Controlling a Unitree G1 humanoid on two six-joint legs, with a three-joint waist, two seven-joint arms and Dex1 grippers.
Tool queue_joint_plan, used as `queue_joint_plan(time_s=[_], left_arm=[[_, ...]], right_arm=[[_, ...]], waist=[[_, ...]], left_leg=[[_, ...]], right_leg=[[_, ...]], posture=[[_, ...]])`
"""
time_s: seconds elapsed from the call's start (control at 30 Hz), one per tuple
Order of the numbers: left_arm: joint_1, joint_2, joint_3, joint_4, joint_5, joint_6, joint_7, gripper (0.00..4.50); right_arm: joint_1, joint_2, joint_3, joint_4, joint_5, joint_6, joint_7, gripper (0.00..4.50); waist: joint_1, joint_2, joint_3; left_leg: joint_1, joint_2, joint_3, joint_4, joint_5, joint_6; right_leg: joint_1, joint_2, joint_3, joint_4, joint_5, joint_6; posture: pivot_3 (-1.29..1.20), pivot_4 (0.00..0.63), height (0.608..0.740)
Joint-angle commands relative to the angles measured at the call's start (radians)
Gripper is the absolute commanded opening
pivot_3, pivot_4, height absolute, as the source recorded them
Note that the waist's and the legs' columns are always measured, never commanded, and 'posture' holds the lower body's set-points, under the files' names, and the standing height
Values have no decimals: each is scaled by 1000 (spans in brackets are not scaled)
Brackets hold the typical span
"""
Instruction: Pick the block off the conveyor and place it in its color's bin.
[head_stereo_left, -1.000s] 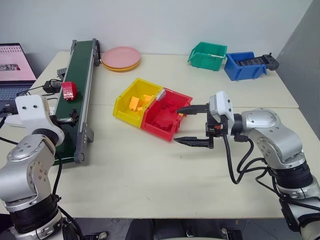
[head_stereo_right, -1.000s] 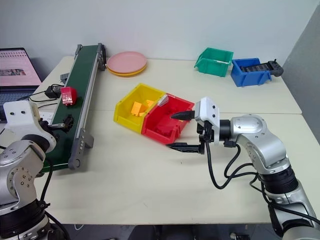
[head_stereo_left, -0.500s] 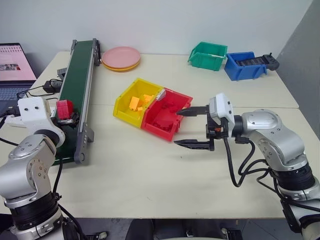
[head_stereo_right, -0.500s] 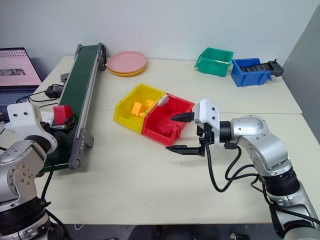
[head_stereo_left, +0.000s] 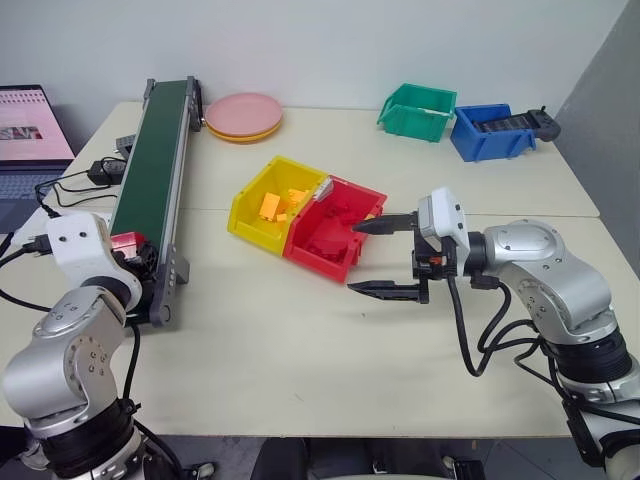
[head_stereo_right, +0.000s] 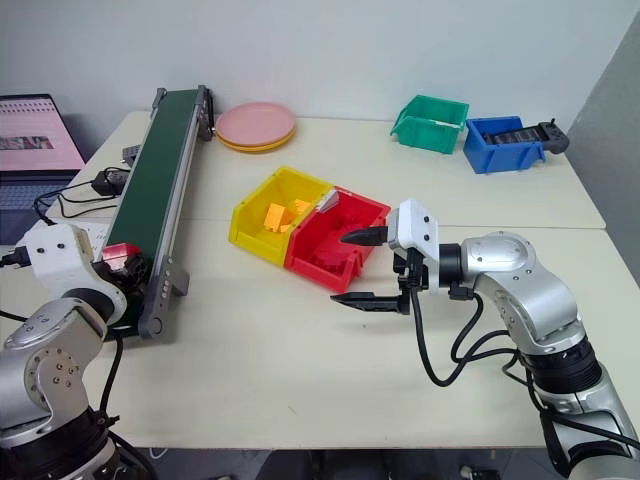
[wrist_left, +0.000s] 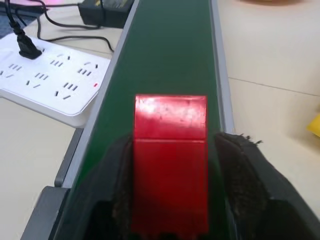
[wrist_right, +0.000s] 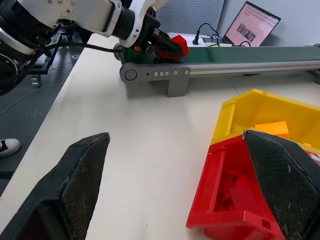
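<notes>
Left gripper (wrist_left: 170, 200) is clamping red block (wrist_left: 170, 160) at conveyor (head_stereo_left: 150, 190) end, lower left of frame; shallow grip risking slip when lifting.

One red block (wrist_left: 170, 165); one conveyor (head_stereo_left: 160, 150); four bins: red (head_stereo_left: 335, 240), yellow (head_stereo_left: 268, 203), green (head_stereo_left: 415, 110), blue (head_stereo_left: 488, 130); two stacked plates (head_stereo_left: 243, 117); one laptop (head_stereo_left: 32, 135); one power strip (wrist_left: 47, 82).

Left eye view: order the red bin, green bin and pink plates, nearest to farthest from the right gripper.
1. Red bin: right beside the right gripper, toward the conveyor side.
2. Green bin: at the table's far edge, beyond the gripper.
3. Pink plates: far side, next to the conveyor's far end.
</notes>
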Motion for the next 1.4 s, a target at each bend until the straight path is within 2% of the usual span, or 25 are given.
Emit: queue_joint_plan(time_s=[0.03, 0.27, 0.4, 0.6, 0.77, 0.97, 1.23, 1.27, 1.4], left_arm=[[5, 7, -7, -79, 15, -1, 17, 1516], [-66, 102, -128, -112, -15, -15, -66, 1509], [-150, 91, -258, -88, -111, -35, -193, 1509], [-267, 79, -486, 28, -147, -113, -347, 1509], [-394, 70, -672, 223, -67, -279, -461, 1509], [-473, 35, -730, 390, -8, -417, -510, 1509], [-506, -15, -734, 456, 26, -489, -534, 1509], [-506, -15, -732, 455, 29, -491, -536, 2211], [-508, -12, -726, 442, 21, -481, -549, 2911]], right_arm=[[-26, -4, -29, -5, 16, -18, 13, 4500], [-42, -8, -44, -1, 22, -13, 18, 4500], [-21, -57, -82, -33, 10, 0, -3, 4500], [58, -171, -161, -118, 11, 56, -52, 4500], [143, -244, -250, -218, 29, 138, -120, 4500], [201, -282, -295, -313, 28, 222, -206, 4500], [247, -269, -367, -364, 85, 247, -264, 4500], [250, -271, -368, -366, 88, 247, -266, 4500], [248, -275, -364, -362, 93, 242, -277, 4500]], waist=[[0, 0, 0], [1, 0, 0], [9, 0, 0], [20, 0, 0], [21, 0, 1], [22, 1, 1], [25, 0, 1], [24, 0, 1], [24, 0, 1]], left_leg=[[0, 0, 0, 0, 0, 0], [0, 0, 0, 0, 0, 0], [-1, -2, 0, 0, 0, 0], [-2, -2, 2, 0, 0, 0], [-2, -2, 3, 0, 0, 0], [-2, -2, 3, 0, 0, 0], [-3, -2, 3, 1, 0, 0], [-3, -2, 3, 1, 0, 0], [-3, -2, 3, 1, 0, 0]], right_leg=[[0, 0, 0, 0, 0, 0], [0, 0, 0, 0, 0, 0], [0, -1, 0, -1, 1, 1], [0, -3, 0, -3, 1, 2], [0, -2, 1, -2, 1, 2], [0, -2, 2, -2, 1, 2], [-1, -2, 2, -3, 1, 2], [-1, -2, 2, -3, 1, 2], [-1, -2, 2, -2, 1, 2]], posture=[[0, 150, 740], [0, 150, 740], [0, 150, 740], [0, 150, 740], [0, 150, 740], [0, 150, 740], [0, 150, 740], [0, 150, 740], [0, 150, 740]])
